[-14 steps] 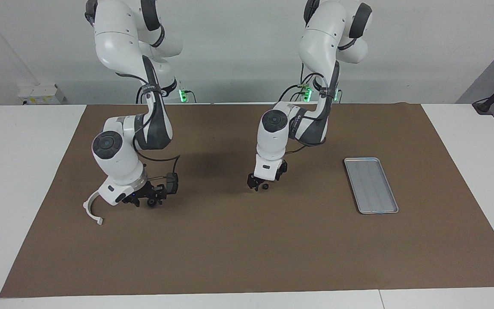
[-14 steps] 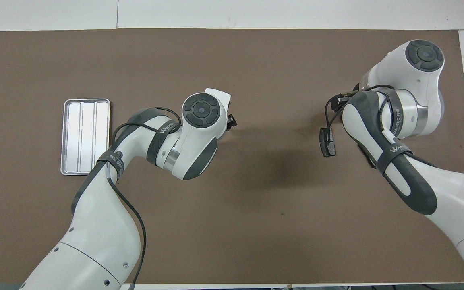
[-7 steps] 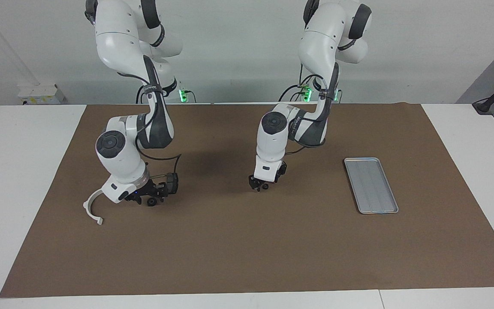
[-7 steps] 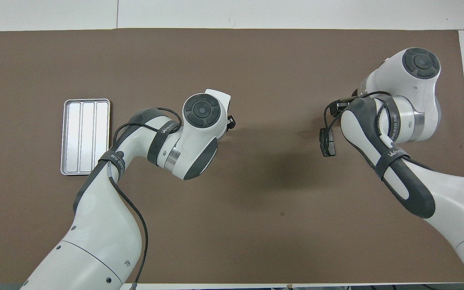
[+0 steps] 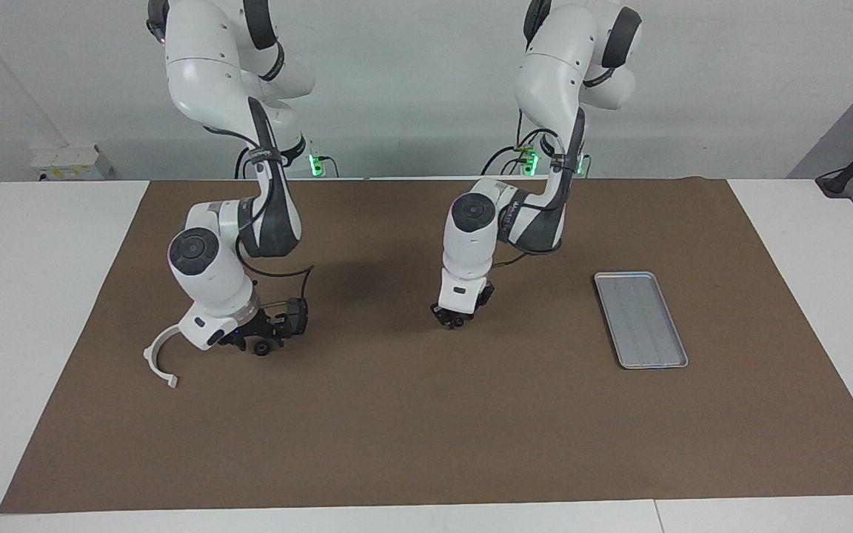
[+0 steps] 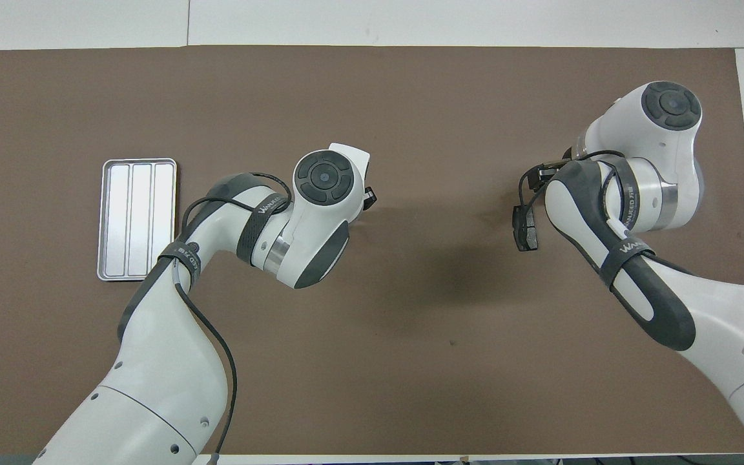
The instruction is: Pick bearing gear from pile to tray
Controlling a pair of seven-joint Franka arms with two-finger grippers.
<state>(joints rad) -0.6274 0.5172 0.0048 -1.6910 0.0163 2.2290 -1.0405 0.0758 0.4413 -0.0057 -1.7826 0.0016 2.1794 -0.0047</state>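
Note:
The bearing gear (image 5: pixel 457 322), a small black round piece, rests on the brown mat mid-table. My left gripper (image 5: pixel 452 320) is down at it, half open. In the overhead view the left wrist covers this spot. The pile lies toward the right arm's end: a white semicircular bracket (image 5: pixel 156 357), a dark brake-pad plate (image 5: pixel 297 314) (image 6: pixel 526 227) and a small black round piece (image 5: pixel 261 348). My right gripper (image 5: pixel 247 339) hangs low over the pile between bracket and plate. The silver tray (image 5: pixel 641 318) (image 6: pixel 136 219) lies toward the left arm's end and holds nothing.
A brown mat (image 5: pixel 426 429) covers most of the white table. A black cable loops from the right wrist down beside the brake-pad plate. The mat between the left gripper and the tray is bare.
The left gripper's fingers have drawn in around the small black piece, which stood beside them a second ago. The right arm's wrist has shifted slightly toward the robots above the pile.

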